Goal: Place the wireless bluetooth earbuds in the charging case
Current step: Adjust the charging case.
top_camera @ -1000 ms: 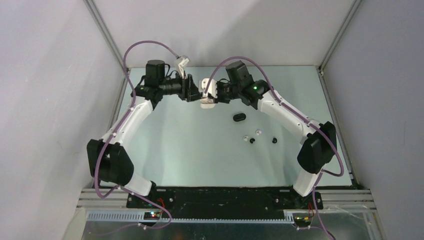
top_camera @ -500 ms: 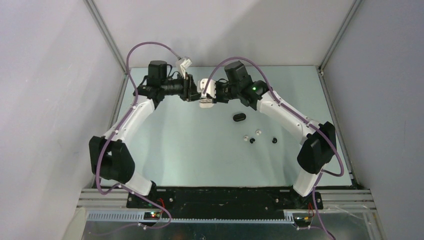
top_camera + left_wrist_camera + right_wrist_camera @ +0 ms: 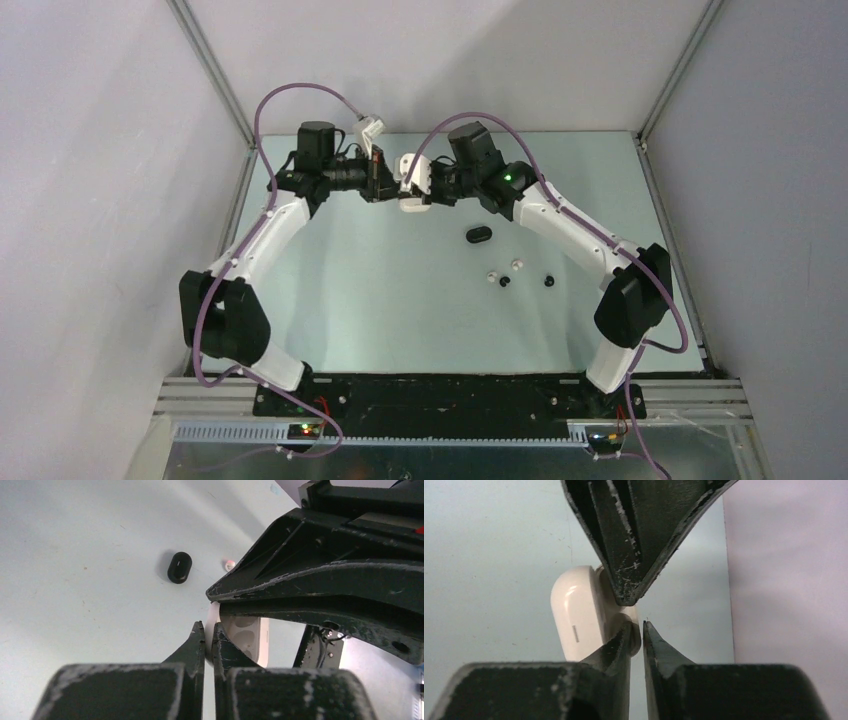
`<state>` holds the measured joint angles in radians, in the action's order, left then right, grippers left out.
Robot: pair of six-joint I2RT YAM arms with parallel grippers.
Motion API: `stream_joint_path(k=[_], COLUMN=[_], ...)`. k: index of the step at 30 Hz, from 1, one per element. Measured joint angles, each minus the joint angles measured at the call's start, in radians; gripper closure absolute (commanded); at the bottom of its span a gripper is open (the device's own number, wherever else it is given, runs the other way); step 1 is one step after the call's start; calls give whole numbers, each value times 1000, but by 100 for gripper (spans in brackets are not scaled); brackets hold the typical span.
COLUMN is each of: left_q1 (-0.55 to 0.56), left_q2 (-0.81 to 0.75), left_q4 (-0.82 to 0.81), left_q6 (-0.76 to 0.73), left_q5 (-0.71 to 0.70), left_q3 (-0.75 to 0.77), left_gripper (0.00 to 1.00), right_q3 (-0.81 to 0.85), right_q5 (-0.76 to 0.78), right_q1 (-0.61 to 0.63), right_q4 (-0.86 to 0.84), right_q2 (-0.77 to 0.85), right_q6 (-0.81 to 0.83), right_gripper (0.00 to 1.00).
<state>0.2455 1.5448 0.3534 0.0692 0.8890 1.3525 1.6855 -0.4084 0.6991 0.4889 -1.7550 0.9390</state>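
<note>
White pill-shaped plastic charging case: lower end covered by the right gripper in its wrist view; in the left wrist view only a slice of its open tray shows, between the left gripper and the other arm's black finger. Small pale rounded object: half covered by that finger, unidentifiable. Four tiny white and black earbuds, overhead view: too small for detail; whether the right gripper's tips pinch the case cannot be told.

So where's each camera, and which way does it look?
Top external: above and behind, looking down at the table; left arm, right arm show.
Left wrist: on left arm, looking past left gripper at white charging case, black charging case.
Right wrist: looks past right gripper at white charging case, other side.
Shared: both wrists see the white charging case and the opposite gripper.
</note>
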Motion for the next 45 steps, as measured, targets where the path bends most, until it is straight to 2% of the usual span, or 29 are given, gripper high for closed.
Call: stream_joint_path(k=[3,5,11,16,24,28,32,35,39,45], left_q1=[0,1,1,5,47,93,125,136,138,140], left_q2=[-2,-12,-82,-151,-309,-395,-437,-455,-462,-464], left_q4=[5,10,-14,-82,-195,-251,-304,-339,-358,-400], left_q6=[-30,-57,-141,-191,-390,-570,-731,-841,-921,-943], left_q5=[-14,-21,-69,-113,-208,-260,-290,-303,-308,-306], left_q3=[0,-4,-42,-98,-232,-319,-382,-424,-442,-442], left_gripper=[100,100,100,100,100,100,100,100,100,100], right_q3=[0,2,24,27,40,33,18,12,12,18], right_q5=[4,0,-49,-90,-305,-392,-464,-520,-595,-647], right_q1=[-3,-11,-52,-77,-225,-268,-253,-243,-235,-209], right_q4=[-25,-44,-76,-109,-222,-294,-321,-328,-330,-277], right_q2=[0,0,0,0,0,0,0,0,0,-19], right_q6=[-51,-98,-264,-404,-782,-922,-983,-1010,-1009,-916], right_gripper=[62,56,48,45,37,40,47,48,48,55])
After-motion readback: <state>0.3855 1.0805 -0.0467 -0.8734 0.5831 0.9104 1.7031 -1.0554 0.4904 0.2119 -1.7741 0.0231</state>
